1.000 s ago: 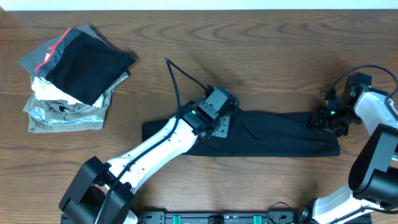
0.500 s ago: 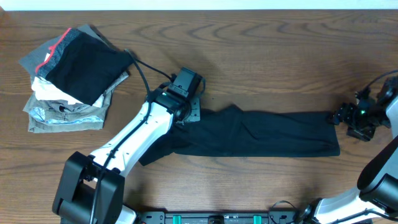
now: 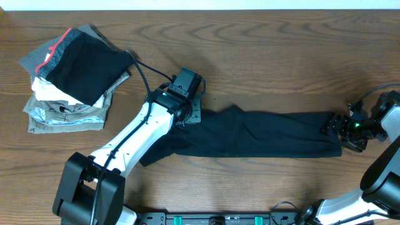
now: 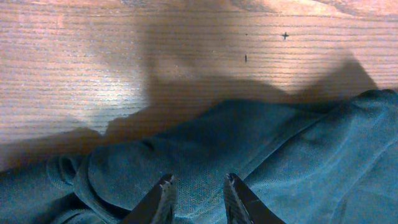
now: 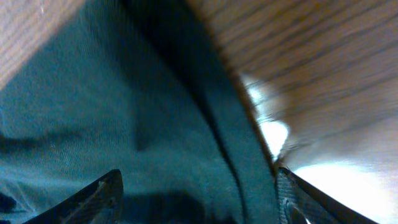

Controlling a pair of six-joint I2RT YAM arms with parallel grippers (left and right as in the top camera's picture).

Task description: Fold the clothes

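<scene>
We find left jaws narrowly pinching the T-shirt (image 3: 269,134) mid-fold; right jaws, wide, must next grasp its end.

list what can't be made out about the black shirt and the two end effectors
- Overhead: the left arm covers the left end of the black shirt and the fingers of the left end effector.
- Right wrist: blurred, and the bottom edge cuts off the right end effector, so contact with the cloth is unclear.
- Overhead: the pile of folded clothes hides its own lower pieces.
- Any view: no print shows on the shirt.
</scene>
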